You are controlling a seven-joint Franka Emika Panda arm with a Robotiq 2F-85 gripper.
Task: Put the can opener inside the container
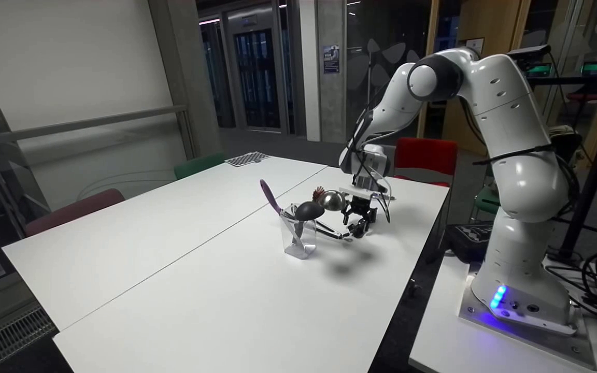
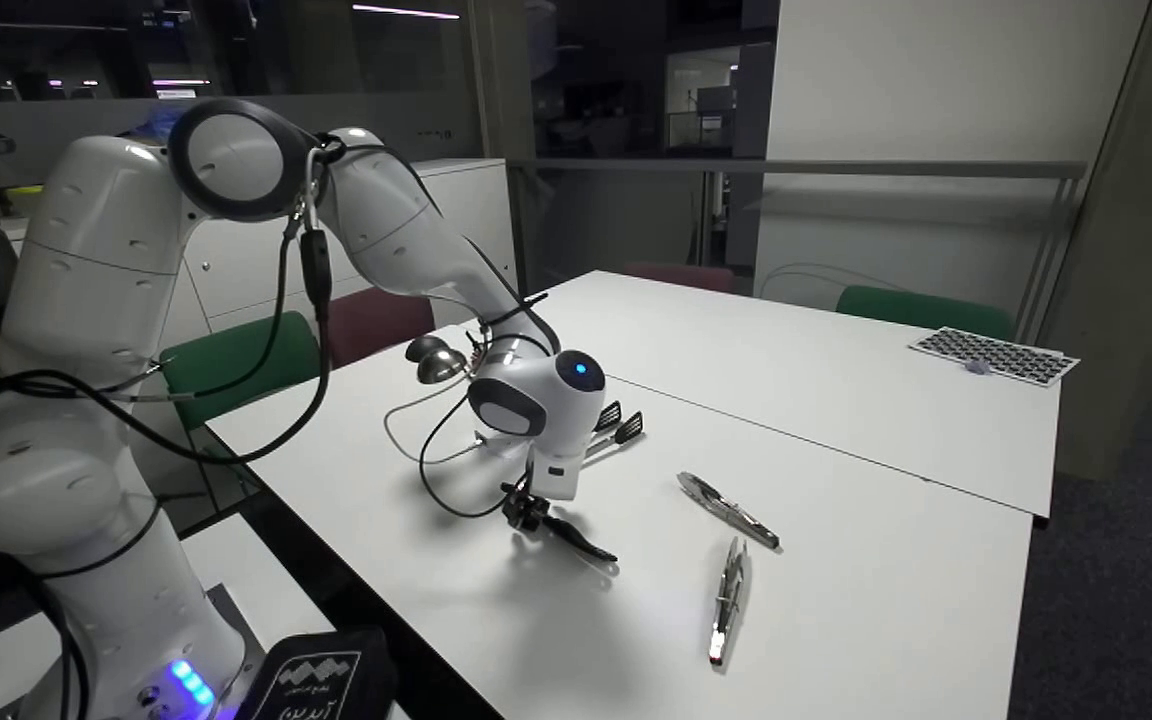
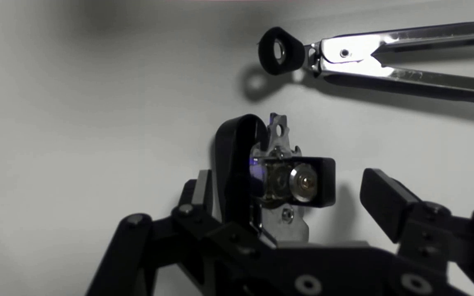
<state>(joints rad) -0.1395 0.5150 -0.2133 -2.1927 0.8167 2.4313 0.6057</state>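
In an exterior view: white desk (image 1: 215,305), 1 red chair (image 1: 426,155) R of ctr; clear cup (image 1: 307,243) nr ctr w/ purple-handled utensil (image 1: 270,197) + black ladle (image 1: 309,211). Wrist view: can opener (image 3: 278,179) mid-frame, hand (image 3: 293,197) spread around it, ungripped.

Blk/metal can opener (image 3: 276,179); clr container (image 1: 309,238), upright.

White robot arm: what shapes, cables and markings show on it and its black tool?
The glossy white arm has rounded links, a dark-ringed joint cap, black and pale cables, and blue lights. The black tool has angular, jointed fingers and silvery screws.
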